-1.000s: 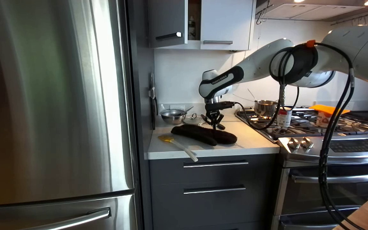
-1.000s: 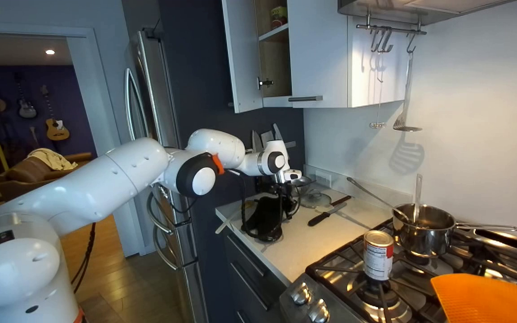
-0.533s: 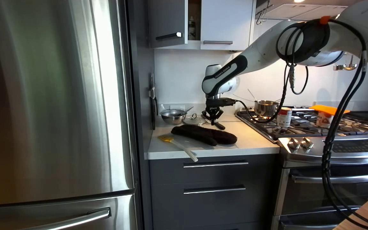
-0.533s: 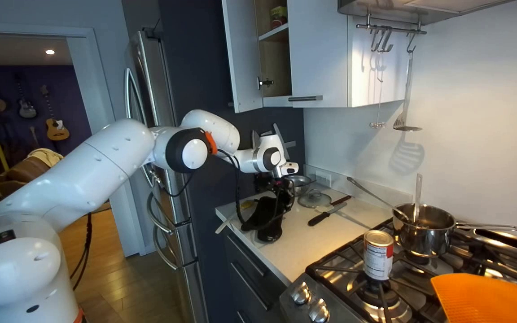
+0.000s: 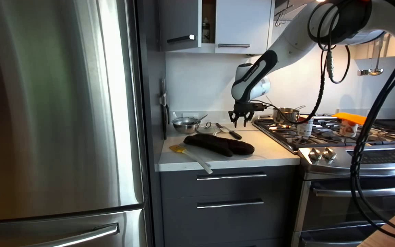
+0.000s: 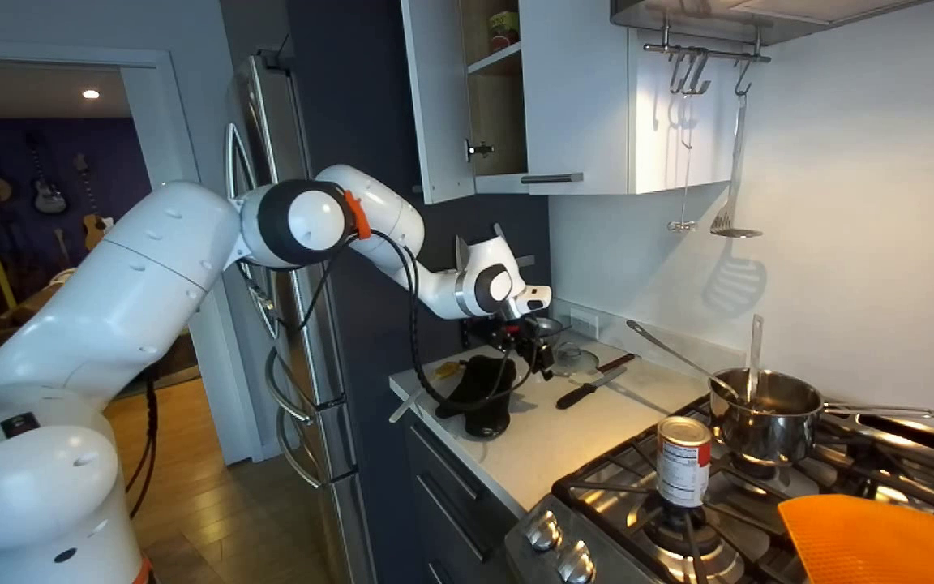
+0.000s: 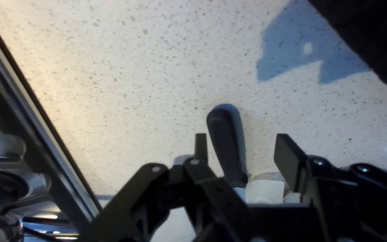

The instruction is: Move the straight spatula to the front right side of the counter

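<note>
What looks like the straight spatula, with a dark handle (image 7: 225, 141) and a narrow flat blade, lies on the counter (image 5: 269, 151) towards the back. In the first exterior view its black handle (image 6: 576, 396) points to the front right of the blade. My gripper (image 5: 240, 125) hangs above the counter near it, fingers apart and nothing held. In the wrist view the handle shows lower down, between the spread fingers (image 7: 287, 158), touching neither. The dark gripper partly hides the blade there.
Dark oven mitts (image 5: 206, 142) lie mid-counter. A yellow-headed utensil (image 5: 194, 157) overhangs the front edge. Behind are a steel bowl (image 5: 185, 126), a glass lid (image 6: 568, 361) and a brown-handled utensil (image 6: 617, 362). The stove with a can (image 6: 683, 462) and pot (image 6: 767, 418) borders the counter.
My gripper has risen from low over the counter by the mitts and moved towards the stove. Its fingers, together before, have spread apart. The objects on the counter stay put.
</note>
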